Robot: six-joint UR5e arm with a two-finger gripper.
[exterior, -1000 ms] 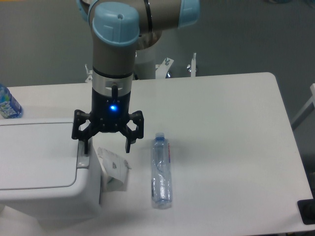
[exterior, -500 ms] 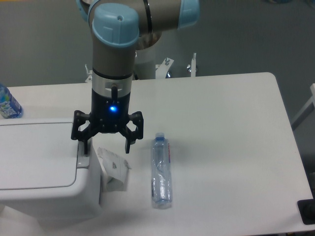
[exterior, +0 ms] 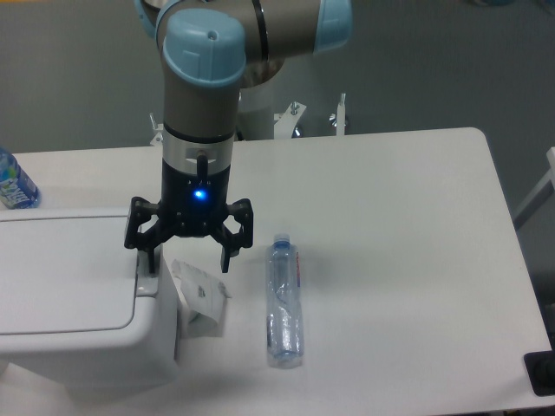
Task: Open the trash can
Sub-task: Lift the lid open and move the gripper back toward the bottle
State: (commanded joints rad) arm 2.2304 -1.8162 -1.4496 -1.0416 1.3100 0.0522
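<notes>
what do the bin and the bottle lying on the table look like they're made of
The bin: likely white moulded plastic, smooth and matte, with rounded corners. The bottle: clear thin plastic; the table shows through it, with glints along its side.

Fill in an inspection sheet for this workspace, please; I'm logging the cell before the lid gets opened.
Surface: white table, bare on its right half.
Job's things: trash can at the left edge, flat lid shut; grey button strip on its right rim.
Clutter: clear bottle lying on its side; crumpled white paper beside the trash can; blue-labelled bottle at the far left, partly cut off.
Grippers: gripper open, fingers spread, one finger over the button strip; contact cannot be told.
Cables: nothing seen.
Surroundings: grey floor, white robot base with metal brackets behind the table, dark object at the lower right.
</notes>
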